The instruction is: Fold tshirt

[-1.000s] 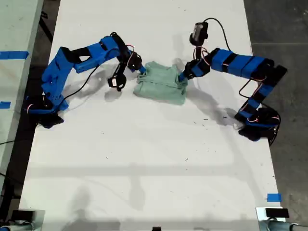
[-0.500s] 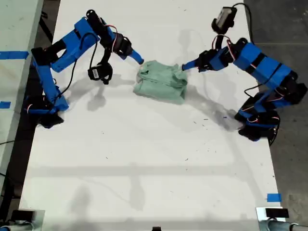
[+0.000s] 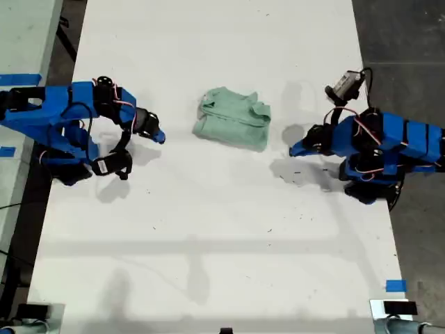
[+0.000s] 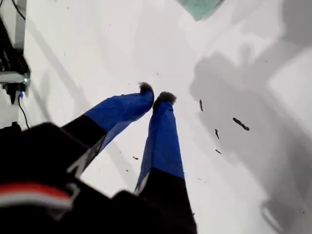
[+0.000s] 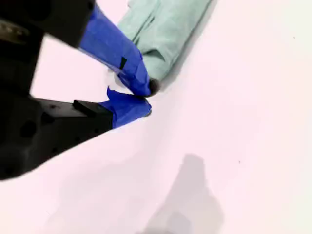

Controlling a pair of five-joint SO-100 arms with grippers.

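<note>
The pale mint-green tshirt (image 3: pixel 233 120) lies bunched in a small folded bundle on the white table (image 3: pixel 208 229), in the upper middle of the exterior view. My first gripper (image 3: pixel 293 149) hovers to its right in that view, shut and empty, fingertips together (image 4: pixel 156 92). Only a corner of the tshirt (image 4: pixel 200 6) shows in the first wrist view. My second gripper (image 3: pixel 160 136) sits to the bundle's left in the exterior view, also shut on nothing (image 5: pixel 146 100). In the second wrist view the tshirt (image 5: pixel 165 29) lies just beyond its tips. Neither gripper touches the cloth.
Small dark specks (image 4: pixel 240 124) dot the table beside my first gripper. Blue tape (image 3: pixel 395 285) marks the table near the exterior view's lower right. The arm bases stand at both side edges of the table in that view. A second table with blue tape (image 3: pixel 19 79) stands at its left.
Both grippers have let go of the tshirt's edges and pulled back to their own sides of the table. The tshirt has stayed in place as a folded bundle.
</note>
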